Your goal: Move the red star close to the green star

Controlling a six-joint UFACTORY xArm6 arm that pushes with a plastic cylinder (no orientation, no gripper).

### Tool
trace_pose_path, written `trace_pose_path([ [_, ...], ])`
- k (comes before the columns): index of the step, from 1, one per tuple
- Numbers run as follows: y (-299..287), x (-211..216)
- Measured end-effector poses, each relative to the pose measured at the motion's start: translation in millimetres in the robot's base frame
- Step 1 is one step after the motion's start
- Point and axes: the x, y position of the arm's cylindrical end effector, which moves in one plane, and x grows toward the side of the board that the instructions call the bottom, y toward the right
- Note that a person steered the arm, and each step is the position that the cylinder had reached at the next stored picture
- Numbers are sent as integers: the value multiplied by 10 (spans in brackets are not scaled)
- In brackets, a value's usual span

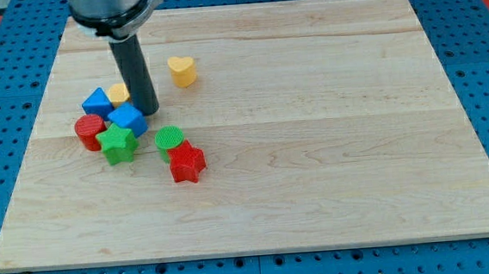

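The red star lies on the wooden board at the lower middle left, touching a green cylinder just above it. The green star lies a short gap to the left of them, next to a red cylinder. My tip stands above and between the two stars, right beside a blue cube that touches the green star.
A blue block and a small yellow block sit at the top left of the cluster, the yellow one partly hidden by the rod. A yellow heart lies apart, up and right of my tip. The wooden board rests on a blue pegboard.
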Motion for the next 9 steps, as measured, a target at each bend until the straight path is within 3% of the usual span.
trace_pose_path([
  [2, -218, 536],
  [4, 702, 155],
  [5, 1141, 518],
  [7, 784, 921],
  [9, 221, 1027],
])
